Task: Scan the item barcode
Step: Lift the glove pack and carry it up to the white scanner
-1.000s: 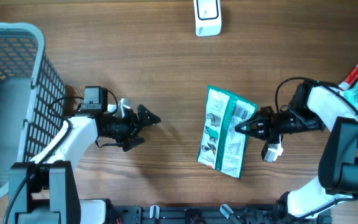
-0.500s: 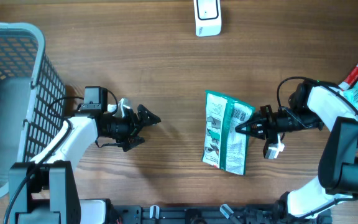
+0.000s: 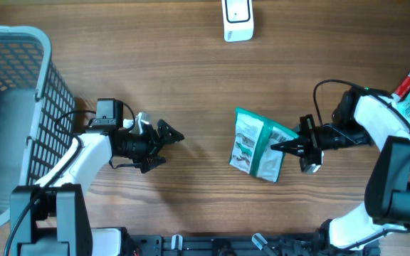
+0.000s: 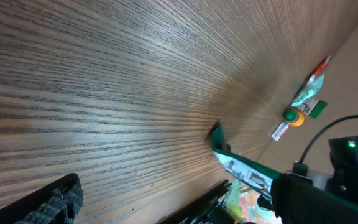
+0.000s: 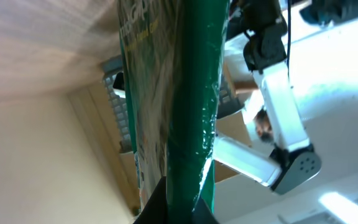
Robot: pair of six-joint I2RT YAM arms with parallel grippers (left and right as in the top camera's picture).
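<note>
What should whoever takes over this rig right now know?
Left gripper: jaws open, empty, left of centre.
Right gripper: jaws shut on the edge of the green bag, which is tilted up, right of centre.
White scanner: at the table's far edge, apart from the bag.
Done: bag grasped.
Left: bring the bag's barcode in front of the scanner.
</note>
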